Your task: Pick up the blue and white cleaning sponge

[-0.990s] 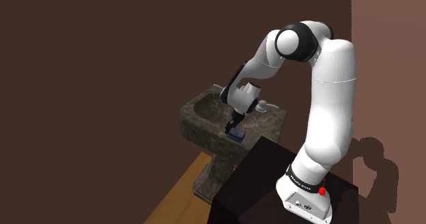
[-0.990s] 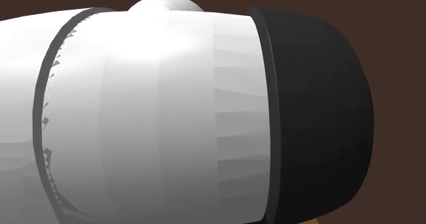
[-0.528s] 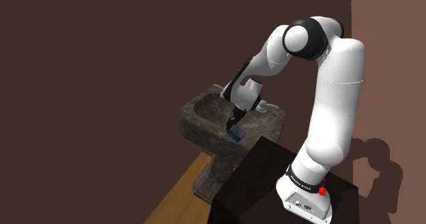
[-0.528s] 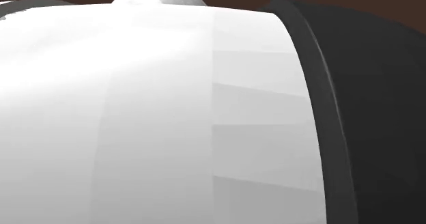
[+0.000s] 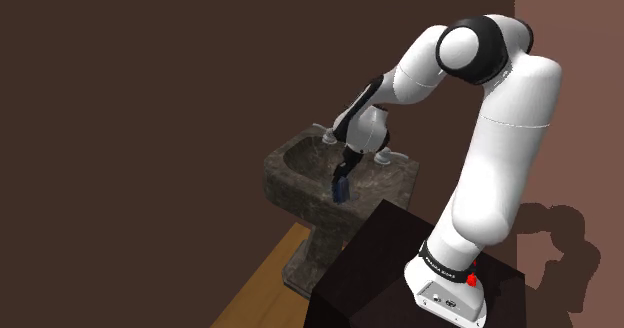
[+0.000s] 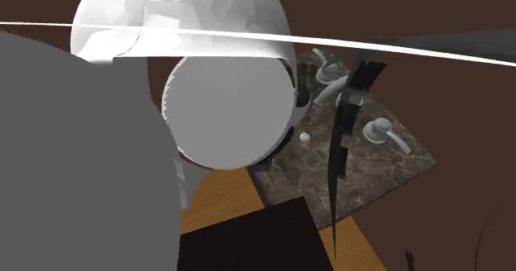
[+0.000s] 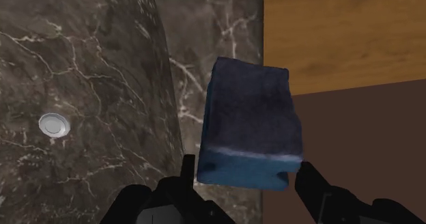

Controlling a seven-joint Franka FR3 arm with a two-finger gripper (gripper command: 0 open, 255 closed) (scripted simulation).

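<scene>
Shoulder view, middle of the frame: the pincer [image 5: 343,179] grips the blue sponge [image 5: 341,190] between its fingers, the sponge's long axis running straight out from them, over the rim of the marble sink.

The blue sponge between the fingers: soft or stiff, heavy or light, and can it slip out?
The sponge probably gives a little: its top looks rough, though its edges look straight in the gripper. It is likely light: held by one end, it shows no sag. Slipping seems unlikely, as that rough surface should grip the fingers.
</scene>
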